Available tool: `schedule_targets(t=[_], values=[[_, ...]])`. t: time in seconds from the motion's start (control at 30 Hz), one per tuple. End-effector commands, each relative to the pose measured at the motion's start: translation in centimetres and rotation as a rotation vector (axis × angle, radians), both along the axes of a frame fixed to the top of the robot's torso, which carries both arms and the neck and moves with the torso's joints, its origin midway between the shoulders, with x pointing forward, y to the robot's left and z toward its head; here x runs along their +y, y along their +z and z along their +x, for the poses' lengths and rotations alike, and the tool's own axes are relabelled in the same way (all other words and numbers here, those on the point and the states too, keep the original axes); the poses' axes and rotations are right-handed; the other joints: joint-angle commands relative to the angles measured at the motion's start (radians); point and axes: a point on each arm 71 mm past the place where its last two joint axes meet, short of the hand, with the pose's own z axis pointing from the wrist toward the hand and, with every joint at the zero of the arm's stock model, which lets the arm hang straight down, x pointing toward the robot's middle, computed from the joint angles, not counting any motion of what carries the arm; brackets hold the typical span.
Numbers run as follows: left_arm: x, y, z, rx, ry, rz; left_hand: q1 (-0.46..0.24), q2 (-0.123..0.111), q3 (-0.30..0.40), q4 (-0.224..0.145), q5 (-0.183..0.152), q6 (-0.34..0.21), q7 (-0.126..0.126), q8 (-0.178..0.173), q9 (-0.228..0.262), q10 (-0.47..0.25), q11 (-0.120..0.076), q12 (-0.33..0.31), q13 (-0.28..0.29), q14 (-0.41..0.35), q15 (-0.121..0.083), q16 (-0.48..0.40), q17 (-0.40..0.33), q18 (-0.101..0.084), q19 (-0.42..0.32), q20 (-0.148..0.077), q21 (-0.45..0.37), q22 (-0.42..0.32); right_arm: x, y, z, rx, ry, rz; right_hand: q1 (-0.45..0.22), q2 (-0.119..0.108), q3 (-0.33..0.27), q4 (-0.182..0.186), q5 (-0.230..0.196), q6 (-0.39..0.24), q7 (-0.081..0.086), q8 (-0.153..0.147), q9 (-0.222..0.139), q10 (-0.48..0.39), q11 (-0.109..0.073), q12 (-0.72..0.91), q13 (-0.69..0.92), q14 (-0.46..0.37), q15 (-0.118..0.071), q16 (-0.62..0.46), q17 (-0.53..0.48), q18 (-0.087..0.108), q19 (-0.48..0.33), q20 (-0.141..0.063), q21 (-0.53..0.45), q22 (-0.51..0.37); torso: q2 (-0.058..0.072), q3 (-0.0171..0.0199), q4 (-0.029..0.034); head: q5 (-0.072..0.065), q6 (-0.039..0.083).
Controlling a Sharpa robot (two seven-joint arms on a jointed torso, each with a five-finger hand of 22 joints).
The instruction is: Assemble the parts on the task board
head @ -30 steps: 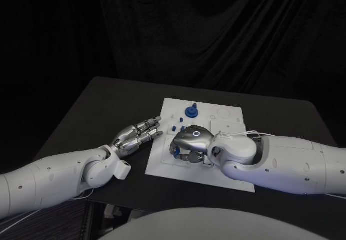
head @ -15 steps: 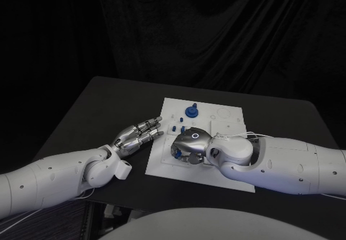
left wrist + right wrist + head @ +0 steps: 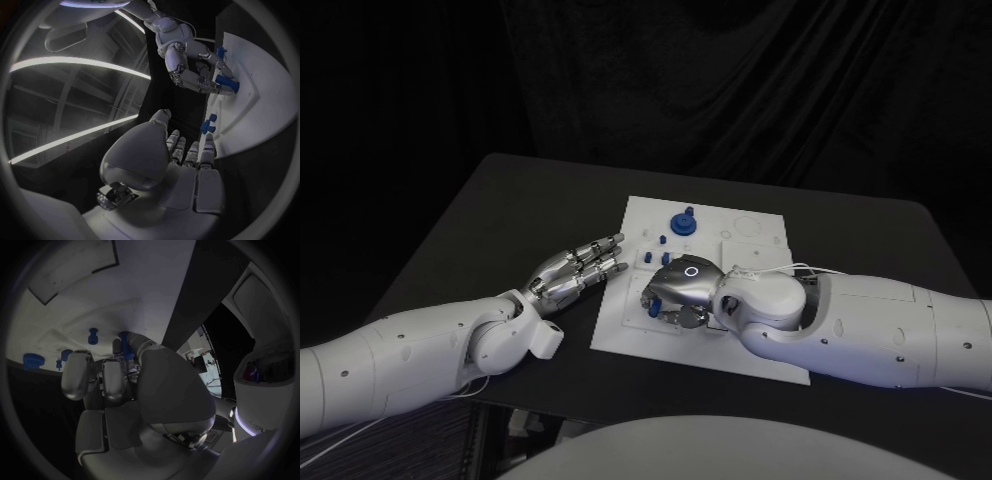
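A blue part point(image 3: 226, 84) is pinched in the right hand point(image 3: 678, 290) over the near-left area of the task board point(image 3: 747, 345). The left hand point(image 3: 574, 270) hovers open, fingers apart, holding nothing, just beside the board's left edge. The part is best kept upright and lowered slowly, pressed only once lined up.

Dim scene, black backdrop swallowing detail, task board point(image 3: 750, 352) the brightest surface, soft glare on the right hand point(image 3: 678, 288), shadow under its fingers, fisheye bending at both wrist views' rims
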Motion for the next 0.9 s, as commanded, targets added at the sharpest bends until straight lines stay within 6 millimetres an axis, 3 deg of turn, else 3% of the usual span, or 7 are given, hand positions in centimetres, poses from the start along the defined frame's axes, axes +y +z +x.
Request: schedule_targets(t=[0.03,0.13,0.17,0.27,0.53,0.67,0.9], values=[[-0.2,0.3,0.0,-0.027,0.002,-0.045,-0.006,0.003,0.008,-0.001,-0.003,0.000,0.009,0.004,0.001,-0.005,-0.002,-0.005,0.000,-0.005,-0.005,0.000,-0.001,0.014,-0.007,-0.003,-0.006,0.000,0.1,-0.3,-0.2,0.006,0.013,-0.016,-0.027,-0.010,-0.011,0.017,-0.039,-0.069,-0.012,-0.041,-0.017,-0.060,0.023,-0.026,-0.009,-0.006,0.019,-0.008,-0.010,-0.001,-0.010,0.016,-0.018,0.156,-0.001,-0.0005,-0.0005,-0.001,0.000],[-0.2,0.3,0.0,-0.027,0.002,-0.045,-0.006,0.003,0.008,-0.001,-0.003,0.000,0.009,0.004,0.001,-0.005,-0.002,-0.005,0.000,-0.005,-0.005,0.000,-0.001,0.014,-0.007,-0.003,-0.006,0.000,0.1,-0.3,-0.3,0.003,0.018,-0.008,-0.038,-0.014,-0.030,0.025,-0.074,-0.116,-0.028,-0.067,-0.031,-0.110,0.028,-0.035,-0.008,-0.015,0.022,-0.013,-0.020,0.004,-0.018,0.024,-0.035,0.152,-0.001,-0.0005,-0.0006,-0.001,0.000],[-0.2,0.3,0.0,-0.027,0.002,-0.045,-0.006,0.003,0.008,-0.001,-0.003,0.000,0.009,0.004,0.001,-0.005,-0.002,-0.005,0.000,-0.005,-0.005,0.000,-0.001,0.014,-0.007,-0.003,-0.006,0.000,0.1,-0.3,-0.3,0.003,0.019,-0.006,-0.042,-0.016,-0.047,0.030,-0.095,-0.150,-0.041,-0.073,-0.042,-0.142,0.030,-0.036,-0.005,-0.022,0.022,-0.017,-0.027,0.007,-0.025,0.026,-0.048,0.148,-0.001,-0.0005,-0.0003,-0.001,0.000],[-0.2,0.2,0.0,-0.027,0.002,-0.045,-0.006,0.003,0.008,-0.001,-0.003,0.000,0.009,0.004,0.001,-0.005,-0.002,-0.005,0.000,-0.005,-0.005,0.000,-0.001,0.014,-0.007,-0.003,-0.006,0.000,-0.1,-0.3,-0.2,0.005,0.018,0.000,-0.042,-0.016,-0.088,0.048,-0.126,-0.201,-0.058,-0.073,-0.063,-0.201,0.037,-0.026,0.004,-0.040,0.023,-0.031,-0.051,0.013,-0.042,0.028,-0.083,0.139,-0.001,-0.0005,-0.0007,-0.001,0.000],[0.0,0.2,0.0,-0.027,0.005,-0.044,-0.007,0.004,0.010,-0.001,-0.005,0.001,0.009,0.004,0.001,-0.006,-0.001,-0.005,0.000,-0.006,-0.004,-0.001,-0.001,0.014,-0.007,-0.003,-0.006,-0.002,-1.0,0.1,0.0,-0.004,-0.005,0.053,0.005,-0.029,-0.155,0.131,-0.146,-0.351,-0.079,-0.080,-0.138,-0.306,0.048,0.035,0.032,-0.062,0.027,-0.037,-0.070,0.018,-0.058,0.032,-0.118,0.133,-0.001,-0.0003,-0.0002,0.006,0.000],[0.1,0.2,0.0,-0.028,0.008,-0.043,-0.007,0.004,0.011,-0.002,-0.005,0.004,0.010,0.005,0.002,-0.006,-0.001,-0.006,-0.001,-0.007,-0.004,-0.001,-0.001,0.014,-0.008,-0.003,-0.006,-0.003,-1.7,1.5,0.1,-0.044,-0.013,0.112,0.021,-0.035,-0.163,0.155,-0.140,-0.351,-0.074,-0.076,-0.146,-0.340,0.052,0.051,0.036,-0.076,0.029,-0.046,-0.089,0.022,-0.070,0.034,-0.142,0.128,-0.001,-0.0003,-0.0004,0.004,0.000],[0.2,0.2,0.0,-0.034,0.017,-0.041,-0.010,0.003,0.014,-0.002,-0.005,0.006,0.010,0.005,0.002,-0.006,-0.001,-0.005,0.000,-0.009,-0.008,-0.002,-0.002,0.014,-0.012,-0.006,-0.008,-0.009,-3.6,6.9,1.7,-0.070,-0.095,0.257,0.033,-0.030,-0.162,0.159,-0.123,-0.309,-0.067,-0.065,-0.144,-0.348,0.051,0.083,0.044,-0.074,0.030,-0.039,-0.082,0.021,-0.067,0.035,-0.136,0.130,-0.001,0.0000,-0.0008,0.006,0.000]])
